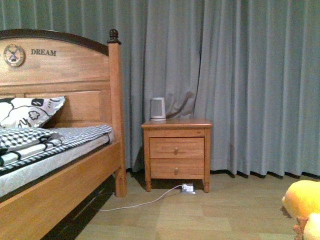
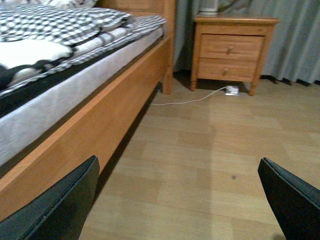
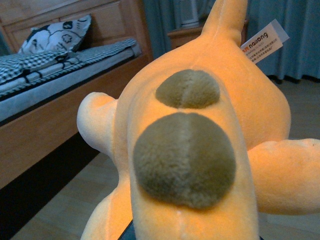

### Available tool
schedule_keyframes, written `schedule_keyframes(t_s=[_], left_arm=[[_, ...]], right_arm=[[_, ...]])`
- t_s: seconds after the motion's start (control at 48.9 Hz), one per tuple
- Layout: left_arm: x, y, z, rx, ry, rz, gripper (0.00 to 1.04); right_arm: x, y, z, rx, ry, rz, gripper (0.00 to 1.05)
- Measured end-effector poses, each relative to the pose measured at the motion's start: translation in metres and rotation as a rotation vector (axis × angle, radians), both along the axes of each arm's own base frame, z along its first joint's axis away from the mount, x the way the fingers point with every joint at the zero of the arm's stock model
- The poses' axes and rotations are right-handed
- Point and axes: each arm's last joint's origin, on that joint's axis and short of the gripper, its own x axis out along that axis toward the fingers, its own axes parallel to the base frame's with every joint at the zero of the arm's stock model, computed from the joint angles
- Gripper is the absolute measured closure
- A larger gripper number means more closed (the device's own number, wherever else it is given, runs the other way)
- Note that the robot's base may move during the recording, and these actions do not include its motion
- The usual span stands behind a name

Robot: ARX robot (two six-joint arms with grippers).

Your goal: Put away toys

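The orange-yellow plush animal (image 3: 200, 125) fills the right wrist view, its back with two olive-brown patches toward the camera and a white tag (image 3: 262, 41) hanging from it. My right gripper is shut on the plush animal; its fingers are hidden under the toy. In the front view only a yellow part of the plush (image 1: 304, 200) shows at the bottom right corner. My left gripper (image 2: 185, 200) is open and empty, its two dark fingers (image 2: 60, 205) spread wide low over the wooden floor beside the bed.
A wooden bed (image 1: 65, 190) with checked bedding and a pillow (image 1: 30, 111) stands at the left. A two-drawer nightstand (image 1: 176, 150) with a white appliance (image 1: 158, 108) stands against grey curtains. A white cable and plug (image 1: 187, 188) lie on the floor.
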Motion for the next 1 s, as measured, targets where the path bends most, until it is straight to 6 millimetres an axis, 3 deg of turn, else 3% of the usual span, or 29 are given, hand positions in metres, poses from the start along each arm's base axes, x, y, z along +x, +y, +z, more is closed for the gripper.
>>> schedule_keyframes(t_s=[1.003], left_arm=[[0.0000, 0.0003, 0.0000, 0.000, 0.000, 0.008, 0.06]], right_arm=[[-0.0001, 0.0005, 0.0000, -0.001, 0.000, 0.016, 0.97]])
